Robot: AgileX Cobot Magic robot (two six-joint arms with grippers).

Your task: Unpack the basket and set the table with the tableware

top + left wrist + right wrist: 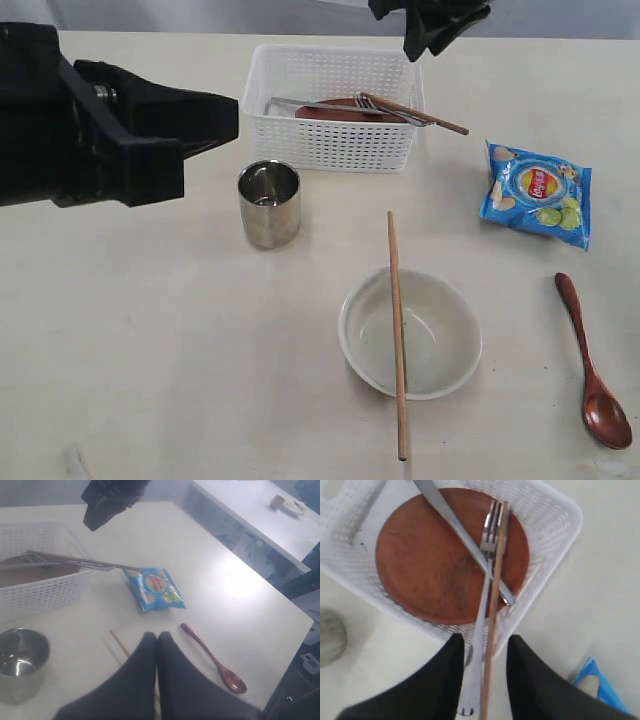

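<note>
The white basket at the back of the table holds a brown plate. A knife, a fork and one chopstick lie across the plate, their ends jutting over the rim. My right gripper hangs open above those ends, a finger on either side, touching neither. On the table stand the steel cup and the off-white bowl, with a second chopstick across the bowl. The wooden spoon lies at the right. My left gripper is shut and empty, left of the basket.
A blue chips bag lies right of the basket, behind the spoon. The left arm's black body fills the left side above the table. Another table with small items shows beyond the table's right edge in the left wrist view.
</note>
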